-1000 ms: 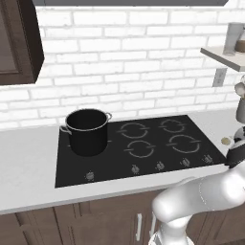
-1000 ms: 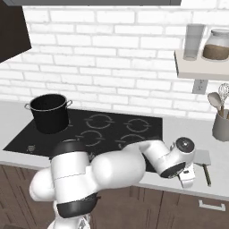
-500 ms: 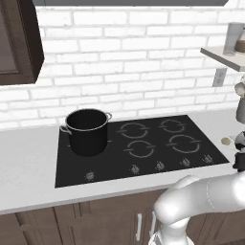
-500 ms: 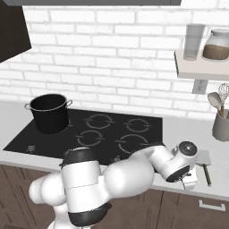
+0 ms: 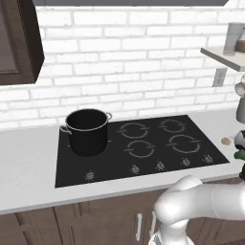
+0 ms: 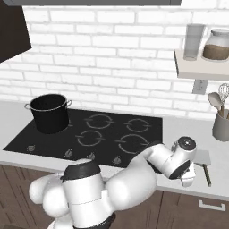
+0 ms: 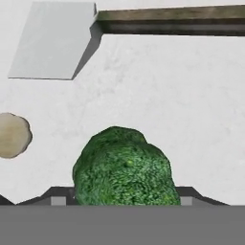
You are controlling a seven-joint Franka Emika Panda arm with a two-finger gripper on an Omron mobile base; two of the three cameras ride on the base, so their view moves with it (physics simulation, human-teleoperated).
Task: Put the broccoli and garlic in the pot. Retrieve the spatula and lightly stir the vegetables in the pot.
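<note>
The broccoli (image 7: 123,167), a bright-green lumpy floret, lies on the pale counter and sits between my gripper's (image 7: 123,197) two dark fingertips (image 7: 58,195). They stand apart, one on each side of it, close against its flanks. The garlic (image 7: 13,135) is a small tan bulb just to its left. Beyond lies the spatula (image 7: 52,40), with a grey blade and a dark handle. From the left base view the broccoli (image 5: 238,154) and garlic (image 5: 225,141) sit at the counter's far right. The black pot (image 5: 87,130) stands on the cooktop's left rear burner. My gripper (image 6: 188,178) points down at the counter beside the spatula (image 6: 203,157).
A black cooktop (image 6: 96,134) with knobs along its front fills the middle of the counter. A grey utensil holder (image 6: 220,126) stands at the far right under a wall shelf (image 6: 201,69) with jars. The counter's front edge runs just below my hand.
My hand has shifted slightly right and lower over the counter's right end. The jaws have narrowed around the broccoli. The pot has not moved.
</note>
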